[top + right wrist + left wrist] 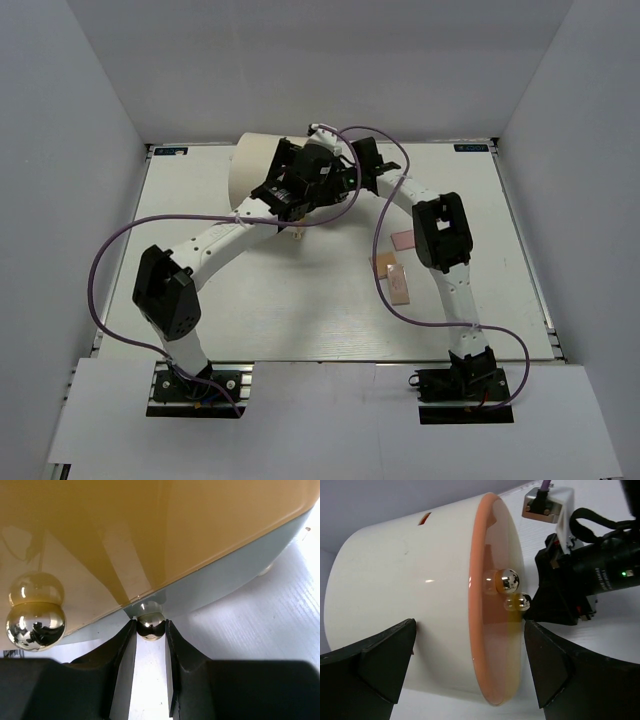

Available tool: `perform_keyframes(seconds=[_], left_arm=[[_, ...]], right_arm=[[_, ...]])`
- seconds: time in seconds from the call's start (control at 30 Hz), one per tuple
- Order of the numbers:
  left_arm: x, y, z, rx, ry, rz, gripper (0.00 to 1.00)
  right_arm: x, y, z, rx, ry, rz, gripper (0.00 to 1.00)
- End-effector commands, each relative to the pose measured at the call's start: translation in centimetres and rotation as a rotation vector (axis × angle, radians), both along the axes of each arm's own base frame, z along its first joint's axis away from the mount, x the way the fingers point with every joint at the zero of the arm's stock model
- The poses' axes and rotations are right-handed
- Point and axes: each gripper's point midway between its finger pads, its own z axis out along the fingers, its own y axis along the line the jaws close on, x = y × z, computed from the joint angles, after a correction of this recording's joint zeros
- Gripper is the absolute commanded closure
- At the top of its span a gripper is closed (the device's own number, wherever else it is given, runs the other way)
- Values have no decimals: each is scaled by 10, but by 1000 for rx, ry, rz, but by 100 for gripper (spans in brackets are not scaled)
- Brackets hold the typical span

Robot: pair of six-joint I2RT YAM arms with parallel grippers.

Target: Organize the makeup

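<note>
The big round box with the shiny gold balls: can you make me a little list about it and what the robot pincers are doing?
Box: cream cylinder, orange front
Left pincer: open, holding nothing
Right pincer: shut on gold knob
Second gold knob: untouched
Makeup: pink square and beige pieces on the table, apart from the cylinder

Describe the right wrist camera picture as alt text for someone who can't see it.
Two black fingers pinch a gold knob at the edge of a glossy orange front panel that fills the top of the view. A second gold knob sits to the left, and the white table shows on the right.
</note>
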Motion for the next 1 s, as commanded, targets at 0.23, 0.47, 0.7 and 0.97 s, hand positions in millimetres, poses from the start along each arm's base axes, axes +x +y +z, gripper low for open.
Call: perform_keyframes(seconds=[0.23, 0.47, 0.7, 0.97], left_arm=[[-3, 19, 16, 36, -27, 106, 2], [-2, 24, 9, 48, -6, 120, 2], [1, 26, 4, 22, 6, 148, 2], [5, 28, -2, 21, 20, 164, 2]], right_arm=[[-14, -43, -17, -65, 57, -54, 88], [-14, -73, -22, -81, 47, -79, 88], [-20, -90, -26, -94, 52, -85, 88], [-25, -116, -36, -121, 68, -108, 88]])
